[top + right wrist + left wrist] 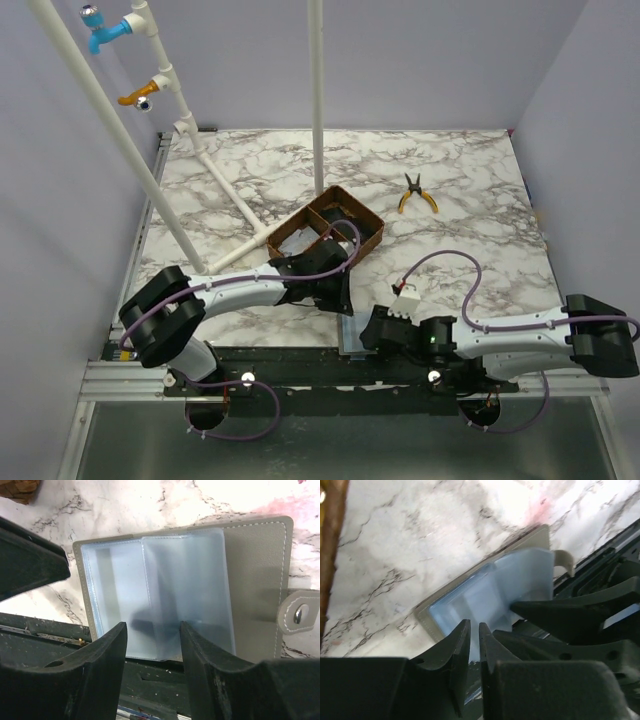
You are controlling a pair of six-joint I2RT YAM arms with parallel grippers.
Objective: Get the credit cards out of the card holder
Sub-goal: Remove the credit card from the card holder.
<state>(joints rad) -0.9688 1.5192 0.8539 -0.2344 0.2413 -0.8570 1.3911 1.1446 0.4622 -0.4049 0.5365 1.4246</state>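
You had a white-and-grey marble table point(450, 200) under everything. A brown wooden tray point(361, 208) with compartments sat near the middle, turned at an angle. Yellow-handled pliers point(417, 193) lay to its right, apart from it, jaws toward the far edge. A white pipe frame point(316, 90) stood over the table's left and middle, with a blue fitting point(108, 32) and an orange fitting point(140, 95) top left. Your left wrist view caught the tray's edge at far left.

Card holder point(255, 580) at near edge of table point(480, 230), tray point(375, 226) behind it, pliers point(416, 194) right of tray
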